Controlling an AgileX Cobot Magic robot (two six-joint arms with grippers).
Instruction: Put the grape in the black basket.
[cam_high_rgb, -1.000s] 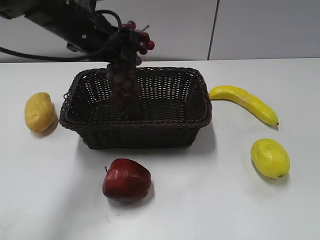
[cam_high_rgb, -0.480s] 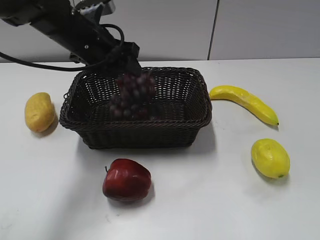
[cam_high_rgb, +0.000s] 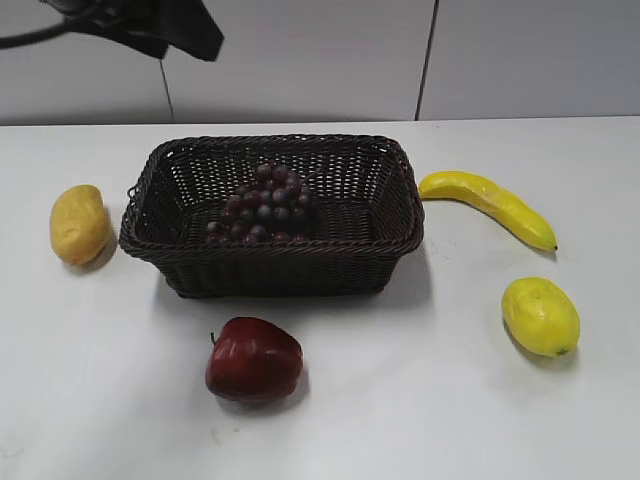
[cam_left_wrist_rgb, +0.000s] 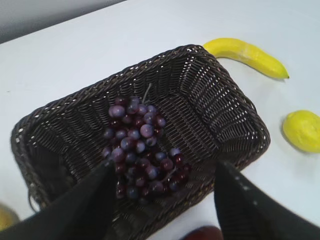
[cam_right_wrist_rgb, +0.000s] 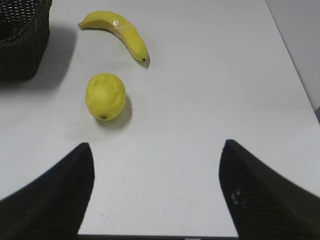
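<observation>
My left gripper (cam_left_wrist_rgb: 162, 200) hangs above the black basket (cam_high_rgb: 400, 215), its two dark fingers spread wide with nothing between them. The grape (cam_left_wrist_rgb: 140, 147) lies on the basket floor directly below, stem pointing toward the far wall. From the exterior camera only a dark piece of that arm shows at the top left corner, well clear of the rim. My right gripper (cam_right_wrist_rgb: 155, 200) is likewise spread and empty, parked over bare white table (cam_right_wrist_rgb: 210, 100) with the lemon (cam_right_wrist_rgb: 105, 96) and the banana (cam_right_wrist_rgb: 117, 31) ahead of it.

I judge the task done, so the risks left are small. The bunch (cam_high_rgb: 262, 210) sits left of centre on the basket floor, inside the walls; a careless sweep of the left arm on its way out could catch the braided rim and drag or tip the light wicker. The apple (cam_high_rgb: 253, 358) in front and the mango (cam_high_rgb: 79, 223) to the left lie close enough to be knocked by any such shove.

Half a second ago the arm was low over the basket's back left corner and the bunch was blurred in mid-drop; a second ago it dangled from the gripper above the rim. Now the fruit is at rest and the arm has lifted away. The other fruits have not moved.
</observation>
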